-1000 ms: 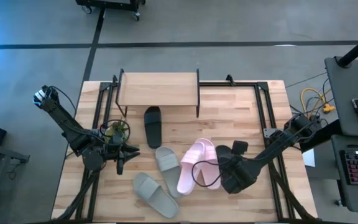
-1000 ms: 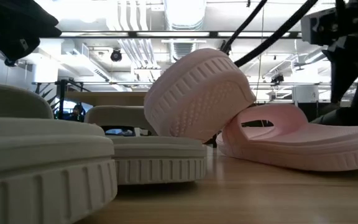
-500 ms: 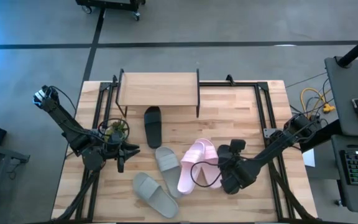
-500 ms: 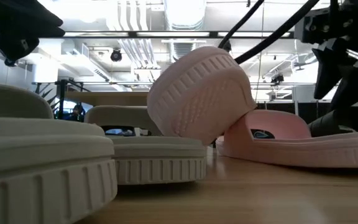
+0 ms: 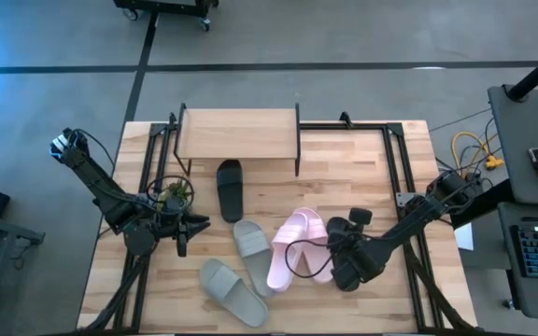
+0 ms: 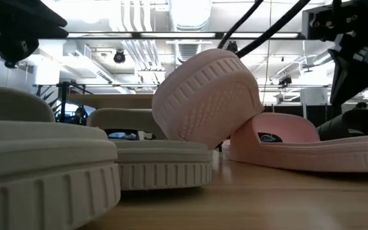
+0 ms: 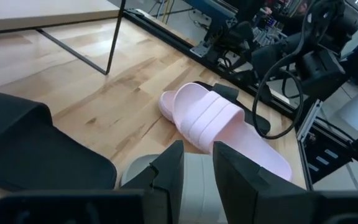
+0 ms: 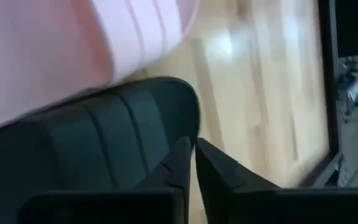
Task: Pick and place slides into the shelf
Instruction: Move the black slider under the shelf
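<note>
Hovering nearly closed, right pincer (image 5: 344,245) noses the black slide (image 8: 98,137).

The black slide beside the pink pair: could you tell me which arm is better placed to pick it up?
Right, I would judge. The right gripper hangs directly over that black slide, while the left gripper waits across the table.

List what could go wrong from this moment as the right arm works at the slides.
1. The right gripper is low over a black rubber slide lying against the pale pink slides; a grasp may snag or drag a pink one.
2. One pink slide leans tilted on its partner and could topple if nudged.
3. The right gripper's fingers look nearly closed, so they may push the black slide rather than grip it.
</note>
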